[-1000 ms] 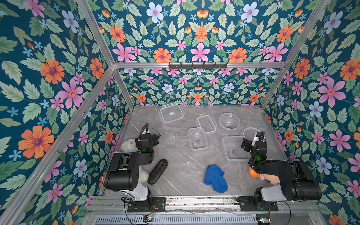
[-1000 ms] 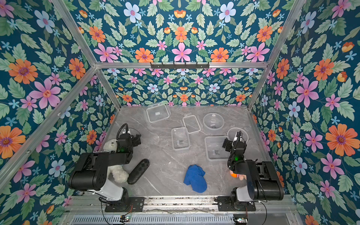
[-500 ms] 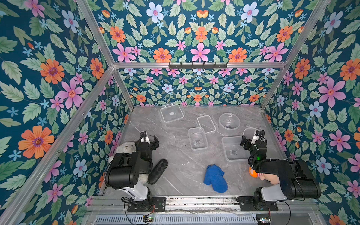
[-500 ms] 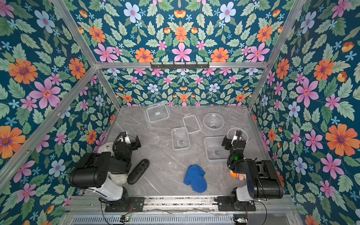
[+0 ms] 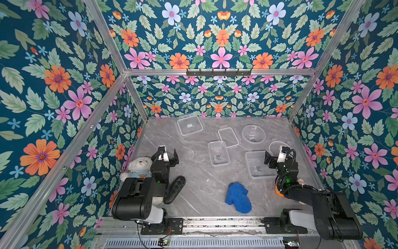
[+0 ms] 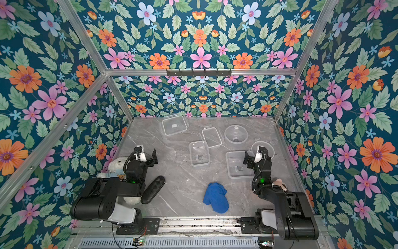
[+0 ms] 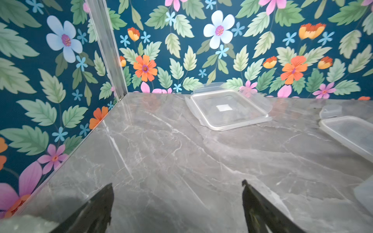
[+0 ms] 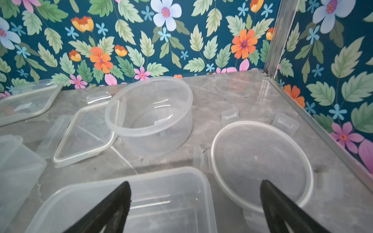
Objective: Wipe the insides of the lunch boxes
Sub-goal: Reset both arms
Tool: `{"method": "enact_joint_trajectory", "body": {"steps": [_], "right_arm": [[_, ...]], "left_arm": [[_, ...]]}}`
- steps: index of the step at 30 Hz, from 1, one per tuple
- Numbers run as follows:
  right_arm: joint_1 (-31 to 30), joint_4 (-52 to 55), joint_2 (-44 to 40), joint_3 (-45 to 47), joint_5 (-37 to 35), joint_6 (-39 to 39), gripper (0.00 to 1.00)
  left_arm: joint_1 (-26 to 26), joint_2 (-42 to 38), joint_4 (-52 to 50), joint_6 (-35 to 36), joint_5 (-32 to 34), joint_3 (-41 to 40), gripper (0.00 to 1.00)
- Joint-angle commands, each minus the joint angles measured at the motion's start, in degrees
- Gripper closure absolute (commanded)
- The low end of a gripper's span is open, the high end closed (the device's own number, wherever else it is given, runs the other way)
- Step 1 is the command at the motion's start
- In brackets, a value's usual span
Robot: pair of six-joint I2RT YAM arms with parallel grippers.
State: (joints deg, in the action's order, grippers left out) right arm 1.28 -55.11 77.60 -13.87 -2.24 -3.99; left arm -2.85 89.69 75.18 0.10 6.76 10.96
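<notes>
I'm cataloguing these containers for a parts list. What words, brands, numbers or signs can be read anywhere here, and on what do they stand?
No text is legible in any view.
The white sticker on the square lid: looks blank or too faint to read.
Small dark marks on the floors of the rectangular lunch box, square lunch box and round lunch box: too small to read.
Shirt of the teddy bear: a small bear picture, no legible letters.

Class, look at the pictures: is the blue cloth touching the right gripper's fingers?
Apart. Both top views show the blue cloth lying on the table, well short of the open right gripper near the square lunch box.
</notes>
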Motion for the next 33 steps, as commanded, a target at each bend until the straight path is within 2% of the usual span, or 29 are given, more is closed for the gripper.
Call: {"method": "enact_joint_trajectory", "body": {"steps": [1,3,4,5,7,8,9,10,11,12,13,15,17,18,20,23,25,27,30,33], "right_arm": [[-2.0,-4.2,6.0,-0.6,-4.9,1.9,0.01],[-3.1,-3.9,-0.2,2.5,2.6,6.0,0.01],[-4.3,-3.3,-2.6,3.3,1.8,6.8,0.01],[-3.7,-1.4,-2.8,2.8,0.5,5.2,0.01],[-1.7,-4.9,6.0,0.1,-3.5,1.5,0.01],[-1.4,-5.6,7.9,-2.1,-6.1,1.3,0.01],[-1.3,6.2,3.7,-3.6,-5.4,-0.7,0.01],[-0.5,4.4,4.0,-3.5,-3.5,-0.8,0.01],[-0.7,-1.8,6.6,-2.2,-5.0,0.1,0.01],[-0.9,-2.5,6.4,-2.0,-5.6,0.2,0.01],[-0.9,4.4,4.2,-3.1,-5.1,-0.8,0.01],[-0.9,-1.1,6.7,-2.9,-4.7,0.2,0.01],[-0.7,5.0,4.8,-3.9,-4.2,-0.7,0.01],[-0.7,0.9,6.1,-3.3,-4.3,-0.1,0.01],[-0.7,3.7,5.0,-3.6,-4.3,-0.3,0.01],[-0.8,0.3,6.1,-2.9,-4.7,0.3,0.01],[-0.8,3.0,5.1,-3.4,-4.6,-0.2,0.01],[-0.8,1.3,5.8,-3.1,-4.7,0.0,0.01],[-0.9,1.8,5.7,-3.2,-4.6,-0.1,0.01],[-0.8,1.4,5.7,-3.2,-4.6,0.0,0.01]], "left_arm": [[0.0,0.8,-0.9,-1.2,4.5,2.2,0.01],[-0.4,-3.7,-8.4,3.7,-5.4,3.8,0.01],[-0.5,-4.3,-8.0,4.3,-7.1,3.2,0.01],[-0.5,-3.2,-4.6,3.0,-4.1,2.0,0.01],[-0.4,3.8,8.2,1.1,4.0,0.3,0.01],[-0.4,3.6,6.8,0.0,5.5,0.7,0.01],[-0.3,1.0,-0.7,-1.2,5.6,1.9,0.01],[-0.2,1.4,-1.7,-0.9,5.6,2.9,0.01],[-0.3,3.1,1.9,0.1,5.1,3.0,0.01],[-0.3,2.7,-0.1,-0.1,4.7,3.5,0.01],[-0.2,1.4,-3.8,-1.0,5.4,4.0,0.01],[-0.2,2.8,-0.6,-0.8,6.8,3.9,0.01],[-0.2,2.0,-3.7,-1.2,6.3,4.5,0.01],[-0.2,2.2,-3.8,-1.1,6.5,4.7,0.01],[-0.2,2.3,-3.8,-1.1,6.5,4.8,0.01],[-0.2,2.4,-3.8,-1.1,6.6,4.9,0.01],[-0.2,2.1,-3.9,-1.0,6.9,4.8,0.01],[-0.3,2.3,-3.5,-0.9,6.9,4.7,0.01],[0.9,2.3,-6.0,-1.1,1.9,5.8,0.01],[1.2,2.3,-5.0,-0.9,2.0,5.6,0.01]]}}
